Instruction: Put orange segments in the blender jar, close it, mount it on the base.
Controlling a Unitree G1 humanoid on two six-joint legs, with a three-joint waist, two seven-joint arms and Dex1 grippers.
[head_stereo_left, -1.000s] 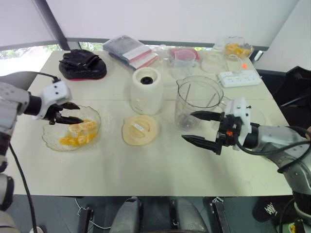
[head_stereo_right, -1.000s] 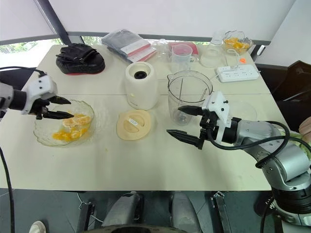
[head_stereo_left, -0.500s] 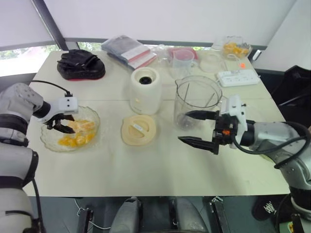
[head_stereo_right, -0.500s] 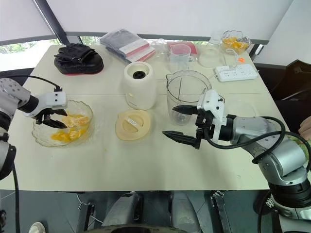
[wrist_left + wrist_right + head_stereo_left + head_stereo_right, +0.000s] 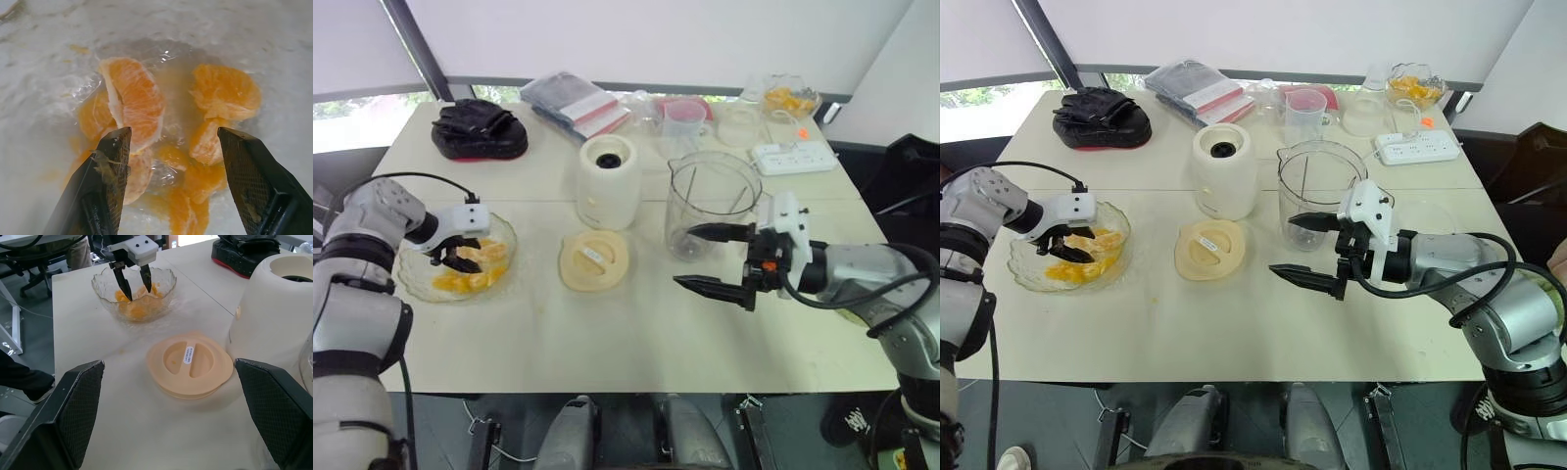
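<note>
Nearest us, our right gripper stays spread wide over the tabletop, empty, just beside the blender jar. The lid lies flat between jar and bowl. The change is on our left. Our left gripper has come in from the bowl's rim and now sits low in it, spread around the orange segments and pinching none yet. Farther back, the jar looks empty beside the base, so we judge the first pick is only beginning.
</note>
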